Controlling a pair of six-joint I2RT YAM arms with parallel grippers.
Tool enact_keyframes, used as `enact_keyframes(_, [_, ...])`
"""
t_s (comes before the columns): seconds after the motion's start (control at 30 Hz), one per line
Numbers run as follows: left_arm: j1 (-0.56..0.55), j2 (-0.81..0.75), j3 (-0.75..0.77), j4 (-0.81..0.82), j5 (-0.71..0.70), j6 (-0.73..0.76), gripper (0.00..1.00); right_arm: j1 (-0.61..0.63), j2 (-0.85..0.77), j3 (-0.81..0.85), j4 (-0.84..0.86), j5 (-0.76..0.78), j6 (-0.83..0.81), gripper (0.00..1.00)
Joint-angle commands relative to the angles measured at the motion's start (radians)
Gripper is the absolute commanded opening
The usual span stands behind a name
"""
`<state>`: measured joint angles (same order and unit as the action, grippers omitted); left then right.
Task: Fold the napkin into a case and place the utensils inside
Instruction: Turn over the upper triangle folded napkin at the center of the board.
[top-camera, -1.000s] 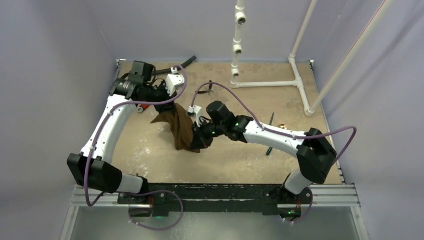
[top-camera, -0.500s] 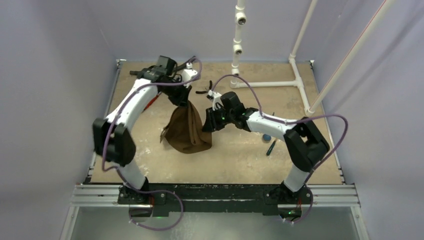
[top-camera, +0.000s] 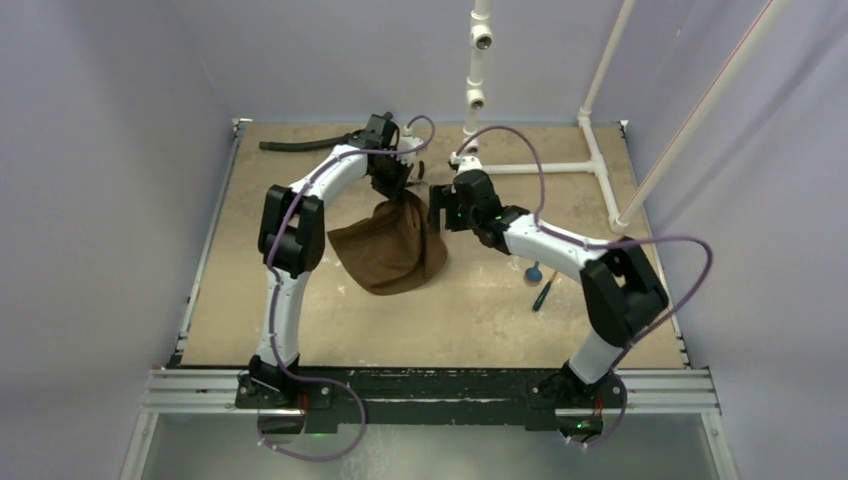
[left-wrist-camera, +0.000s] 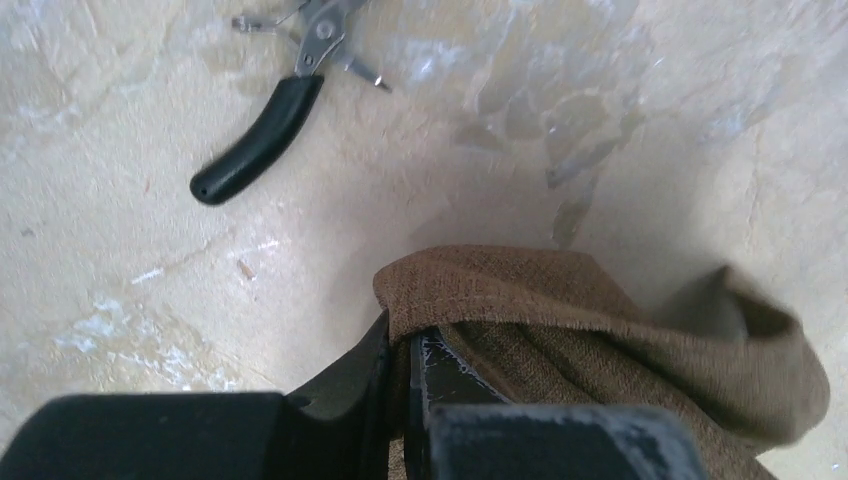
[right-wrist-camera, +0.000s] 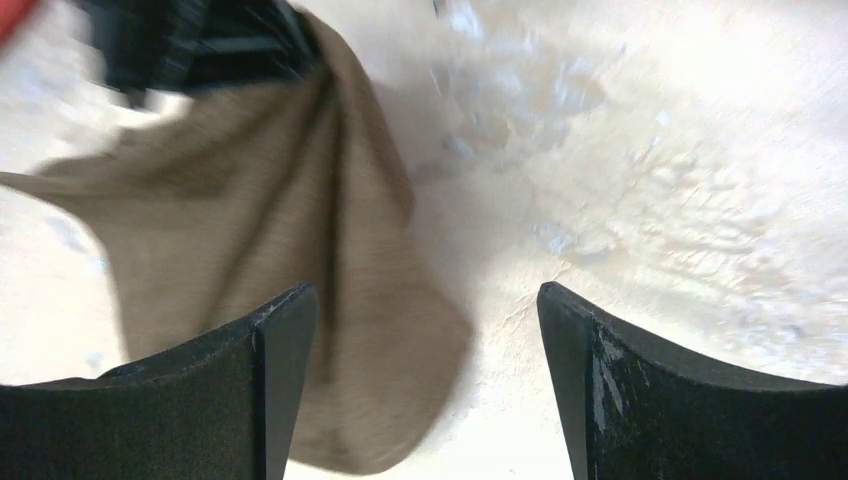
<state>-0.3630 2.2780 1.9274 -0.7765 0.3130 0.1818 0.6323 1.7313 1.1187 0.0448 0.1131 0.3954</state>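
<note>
The dark-brown napkin (top-camera: 392, 255) hangs from its far corner and spreads on the table. My left gripper (top-camera: 394, 190) is shut on that corner; in the left wrist view the cloth (left-wrist-camera: 600, 330) is pinched between the jaws of the gripper (left-wrist-camera: 405, 345). Just right of the napkin's top, my right gripper (top-camera: 438, 210) is open. Seen from the right wrist, this gripper (right-wrist-camera: 425, 300) stands wide above the table and holds nothing, with a napkin (right-wrist-camera: 250, 200) fold lying loose beneath it. The utensils lie to the right: a blue-bowled spoon (top-camera: 533, 270) and a thin dark piece (top-camera: 541, 295).
Small black-handled pliers (left-wrist-camera: 270, 130) lie on the table just beyond the left gripper. A black hose (top-camera: 300, 145) lies at the far left edge. A white pipe frame (top-camera: 540, 166) stands at the far right, with uprights rising from it.
The left arm has carried the napkin's corner to the far middle of the table. My right gripper has let go of the cloth and opened wide. The napkin now spreads wider.
</note>
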Motion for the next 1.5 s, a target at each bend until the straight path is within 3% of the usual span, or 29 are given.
enact_keyframes(0.0, [-0.015,-0.013,0.025,0.026,-0.019,-0.013,0.00,0.062,-0.175,-0.034,0.084,0.134,0.008,0.84])
enact_keyframes(0.3, [-0.017,-0.066,0.003,-0.004,-0.048,0.043,0.00,0.196,-0.136,-0.013,0.080,0.063,0.109,0.84])
enact_keyframes(0.57, [-0.017,-0.097,-0.013,-0.042,-0.049,0.082,0.00,0.199,-0.055,0.026,0.047,0.191,0.079,0.63])
enact_keyframes(0.67, [-0.018,-0.112,-0.015,-0.066,-0.051,0.102,0.00,0.200,-0.065,0.022,0.052,0.207,0.076,0.47])
enact_keyframes(0.7, [-0.018,-0.118,-0.013,-0.075,-0.051,0.106,0.00,0.199,-0.067,0.019,0.046,0.204,0.076,0.38])
enact_keyframes(0.77, [-0.018,-0.128,-0.009,-0.099,-0.044,0.120,0.00,0.199,-0.065,0.012,0.039,0.226,0.060,0.08])
enact_keyframes(0.8, [-0.017,-0.131,-0.006,-0.113,-0.040,0.127,0.00,0.198,-0.064,0.011,0.034,0.246,0.051,0.00])
enact_keyframes(1.17, [-0.018,-0.134,0.015,-0.276,-0.050,0.285,0.00,0.107,-0.061,-0.059,0.063,0.252,0.017,0.00])
enact_keyframes(1.47, [-0.017,-0.215,0.000,-0.510,0.029,0.460,0.00,0.096,-0.201,-0.122,0.074,0.102,-0.077,0.00])
